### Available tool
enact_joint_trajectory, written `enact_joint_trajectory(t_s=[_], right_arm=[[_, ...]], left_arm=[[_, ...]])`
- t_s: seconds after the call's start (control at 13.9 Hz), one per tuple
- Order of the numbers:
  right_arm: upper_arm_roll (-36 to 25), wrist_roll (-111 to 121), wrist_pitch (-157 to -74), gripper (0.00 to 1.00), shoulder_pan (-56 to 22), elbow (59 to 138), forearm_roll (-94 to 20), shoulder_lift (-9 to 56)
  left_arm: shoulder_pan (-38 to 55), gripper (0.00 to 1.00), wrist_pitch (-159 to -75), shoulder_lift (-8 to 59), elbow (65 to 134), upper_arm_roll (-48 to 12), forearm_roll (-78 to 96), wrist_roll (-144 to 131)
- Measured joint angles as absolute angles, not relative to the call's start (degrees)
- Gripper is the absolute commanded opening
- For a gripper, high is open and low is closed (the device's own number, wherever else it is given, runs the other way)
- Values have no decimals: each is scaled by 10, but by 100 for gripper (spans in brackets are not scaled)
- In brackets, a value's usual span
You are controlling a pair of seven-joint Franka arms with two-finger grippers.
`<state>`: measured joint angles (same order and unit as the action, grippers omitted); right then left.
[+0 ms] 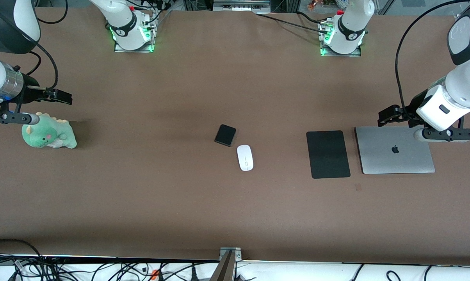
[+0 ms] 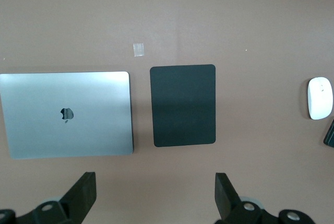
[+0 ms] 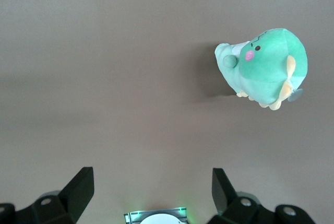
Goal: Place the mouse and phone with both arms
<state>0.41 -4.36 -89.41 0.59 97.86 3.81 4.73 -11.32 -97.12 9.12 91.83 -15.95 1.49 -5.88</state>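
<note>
The white oval mouse [image 1: 244, 157] lies on the brown table near the middle. The small black phone [image 1: 225, 135] lies beside it, slightly farther from the front camera, not touching it. The left wrist view shows the mouse [image 2: 320, 97] and a sliver of the phone [image 2: 330, 134] at its edge. My left gripper [image 1: 384, 116] [image 2: 155, 192] is open and empty, up over the table next to the laptop. My right gripper [image 1: 64, 97] [image 3: 151, 190] is open and empty, up over the table next to a green plush toy. Both are well away from the mouse and phone.
A flat black mouse pad [image 1: 328, 154] [image 2: 182, 105] and a closed silver laptop [image 1: 395, 150] [image 2: 68, 114] lie side by side toward the left arm's end. A green plush dinosaur [image 1: 47, 136] [image 3: 266, 67] sits at the right arm's end. A small tape square [image 1: 358, 187] lies near the pad.
</note>
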Motion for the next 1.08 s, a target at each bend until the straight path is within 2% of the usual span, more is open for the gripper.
enact_joint_trajectory(t_s=[0.29, 0.58, 0.87, 1.08], right_arm=[[5, -69, -894, 100, 5, 980, 12, 49], [10, -145, -894, 100, -20, 981, -12, 52], [11, -184, -882, 100, -47, 982, -13, 59], [7, -184, -855, 100, -45, 981, -13, 57]], left_arm=[[-112, 100, -961, 97, 918, -161, 17, -54], [-29, 100, -979, 120, 917, -166, 37, -192], [74, 100, -1084, 190, 918, -167, 41, -362], [135, 100, -1194, 256, 918, -167, 41, -454]])
